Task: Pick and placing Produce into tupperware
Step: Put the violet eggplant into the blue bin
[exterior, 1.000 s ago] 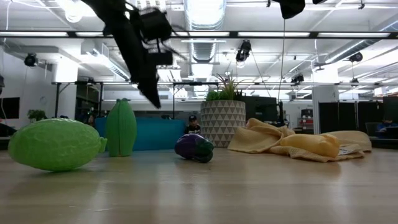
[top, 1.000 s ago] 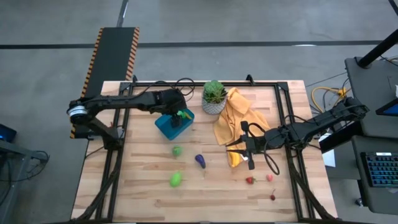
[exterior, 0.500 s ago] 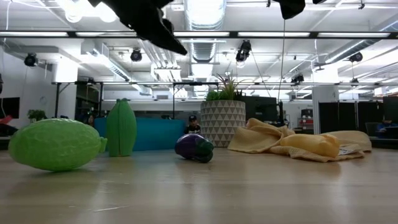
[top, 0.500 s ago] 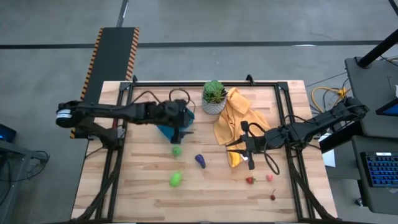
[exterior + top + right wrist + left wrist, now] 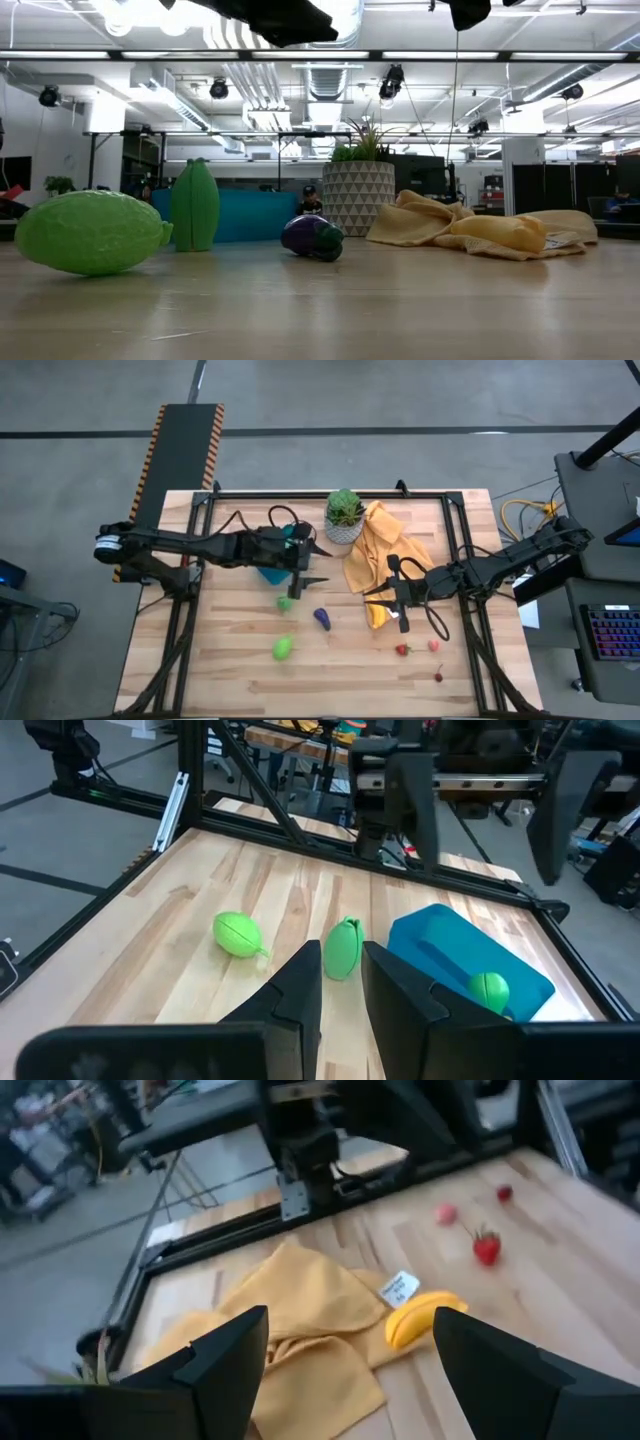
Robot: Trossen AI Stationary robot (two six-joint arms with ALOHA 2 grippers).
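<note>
Since 1.0 s ago: left arm swung off the tupperware [image 5: 268, 570], toward the desk [image 5: 220, 660] centre; right arm unchanged.

Left gripper [image 5: 312, 565] now hangs above the desk just beside the tupperware. Fingers wide apart, nothing held or touched (wrist view shows cloth [image 5: 290, 1330] and banana [image 5: 420, 1318] through the gap).

Right gripper [image 5: 392, 595] waits by the yellow cloth; fingers close together, a narrow slit between them, empty.

Tupperware holds one green ball [image 5: 489, 988]. Out on the desk: lime-like piece [image 5: 283, 649], eggplant [image 5: 322, 618], small red pieces [image 5: 402, 650].

Judgement: produce looks like light, hard, smooth plastic, so rounded shapes may roll or squirt out. Take the upright green piece across its narrow middle; the eggplant across its body.
</note>
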